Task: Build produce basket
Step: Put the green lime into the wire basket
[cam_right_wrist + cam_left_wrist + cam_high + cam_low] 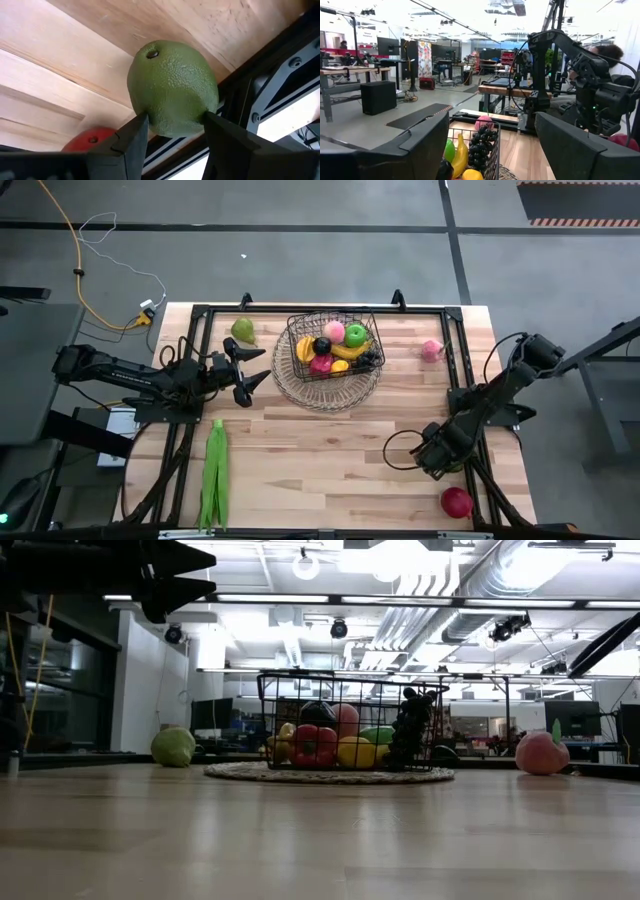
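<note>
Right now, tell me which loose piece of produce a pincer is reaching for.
The green lime-like fruit, under the part-open right pincer fingers at the table's right edge; the red apple, pear and pink piece lie free.

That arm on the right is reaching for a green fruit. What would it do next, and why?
Probably close on it, then lift and carry it toward the basket. The right gripper is part open over the green fruit near the table's right edge, well away from the basket, where other produce already sits.
</note>
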`<state>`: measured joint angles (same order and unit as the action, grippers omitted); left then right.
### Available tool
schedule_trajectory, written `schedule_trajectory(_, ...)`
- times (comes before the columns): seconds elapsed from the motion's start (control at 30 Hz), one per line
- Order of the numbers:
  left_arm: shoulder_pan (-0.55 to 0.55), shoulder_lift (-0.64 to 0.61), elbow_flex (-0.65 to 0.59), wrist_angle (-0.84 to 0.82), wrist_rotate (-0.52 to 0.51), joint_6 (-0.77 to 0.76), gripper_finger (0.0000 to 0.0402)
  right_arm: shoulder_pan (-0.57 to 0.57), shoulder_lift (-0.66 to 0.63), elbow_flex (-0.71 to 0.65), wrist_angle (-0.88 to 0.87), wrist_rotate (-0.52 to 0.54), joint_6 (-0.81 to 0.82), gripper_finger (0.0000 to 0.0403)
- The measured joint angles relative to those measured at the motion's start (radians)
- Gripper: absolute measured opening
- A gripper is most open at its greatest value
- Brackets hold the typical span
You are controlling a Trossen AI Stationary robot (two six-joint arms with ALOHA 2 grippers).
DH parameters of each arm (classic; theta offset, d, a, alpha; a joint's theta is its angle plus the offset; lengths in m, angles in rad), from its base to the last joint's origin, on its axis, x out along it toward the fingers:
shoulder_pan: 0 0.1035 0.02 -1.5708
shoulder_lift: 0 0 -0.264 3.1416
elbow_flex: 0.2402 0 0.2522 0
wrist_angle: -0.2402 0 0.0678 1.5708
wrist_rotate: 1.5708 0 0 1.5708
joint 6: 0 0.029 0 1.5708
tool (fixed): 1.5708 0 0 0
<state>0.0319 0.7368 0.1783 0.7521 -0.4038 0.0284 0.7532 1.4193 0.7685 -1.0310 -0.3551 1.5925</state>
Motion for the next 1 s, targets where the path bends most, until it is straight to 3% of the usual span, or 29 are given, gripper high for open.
schedule_trajectory(0.2, 0.0, 0.0, 0.0, 0.0, 0.0, 0.0, 0.0287, 0.0, 0.001, 0.0, 0.0, 0.006, 0.0, 0.0179)
schedule_trajectory(0.5, 0.0, 0.0, 0.0, 0.0, 0.0, 0.0, 0.0287, 0.0, 0.001, 0.0, -0.001, 0.007, 0.004, 0.0109)
schedule_trajectory(0.77, 0.0, 0.0, 0.0, 0.0, 0.0, 0.001, 0.0287, 0.0, 0.003, 0.009, -0.011, 0.009, -0.028, 0.0096)
schedule_trajectory(1.0, 0.0, 0.0, 0.0, 0.0, 0.0, 0.001, 0.0287, 0.001, 0.01, 0.172, -0.156, 0.145, -0.159, 0.0088)
